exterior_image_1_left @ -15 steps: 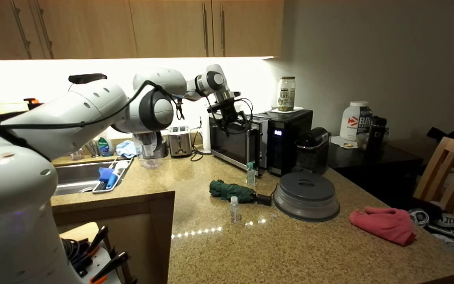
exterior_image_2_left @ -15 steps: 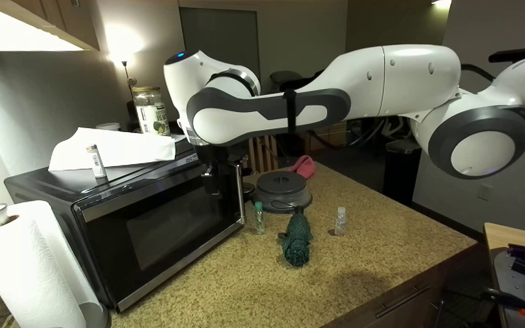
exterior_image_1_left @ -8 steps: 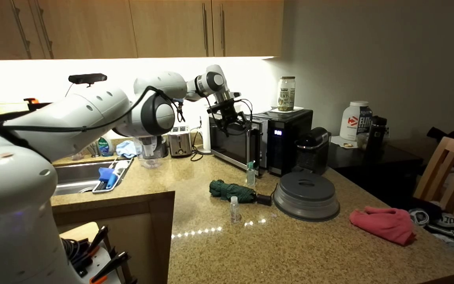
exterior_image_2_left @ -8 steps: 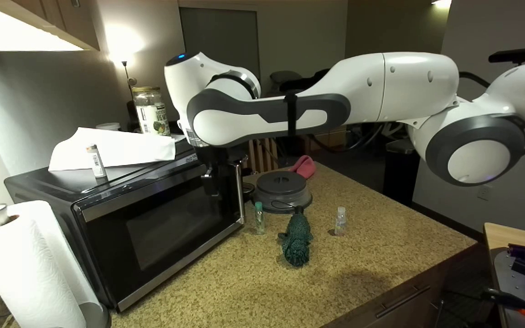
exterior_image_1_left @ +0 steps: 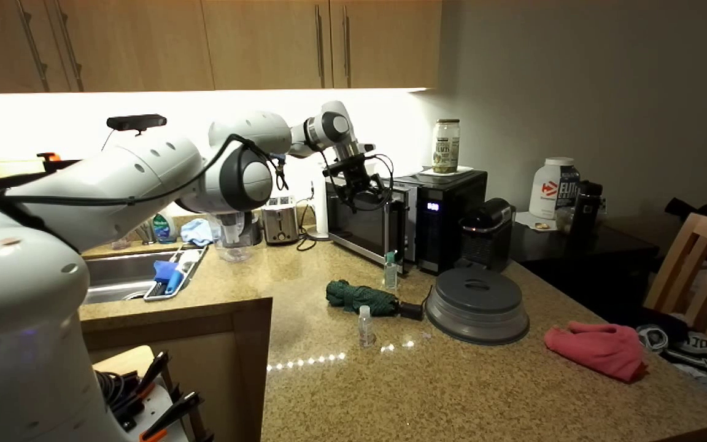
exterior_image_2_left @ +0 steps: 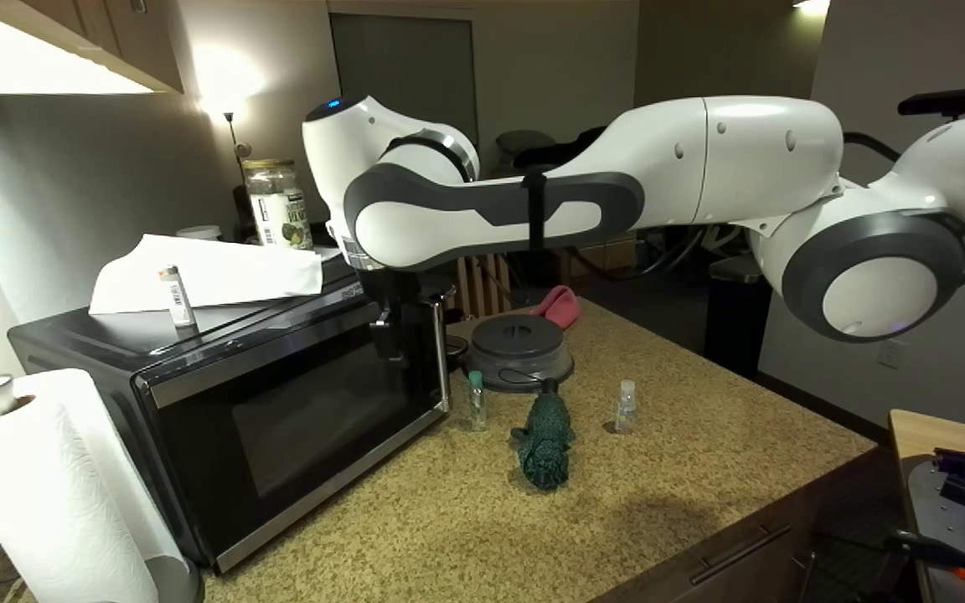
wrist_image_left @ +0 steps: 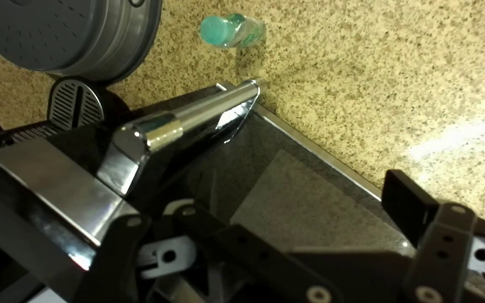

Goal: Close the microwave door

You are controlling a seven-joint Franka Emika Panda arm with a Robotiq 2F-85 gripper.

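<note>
The pincer point(wrist_image_left: 310, 219) is released, its fingers point(wrist_image_left: 409, 206) spread before the dark glass of the microwave door point(exterior_image_2_left: 315, 410), which stands slightly ajar. The microwave point(exterior_image_1_left: 461, 215) sits on the table point(exterior_image_1_left: 513, 399), its interior hidden. On top stands a lidded glass jar point(exterior_image_1_left: 445, 146), contents unclear behind its label. A green-capped bottle point(wrist_image_left: 234, 31) stands upright beside the door, a clear bottle point(exterior_image_1_left: 366, 329) farther off. A tray point(exterior_image_1_left: 158, 298) at the sink point(exterior_image_1_left: 113, 273) holds a blue-handled tool point(exterior_image_1_left: 174, 282).

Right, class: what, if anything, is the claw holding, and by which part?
Nothing: the claw stands open in the wrist view, the door beyond its gap and the handle outside it.
</note>
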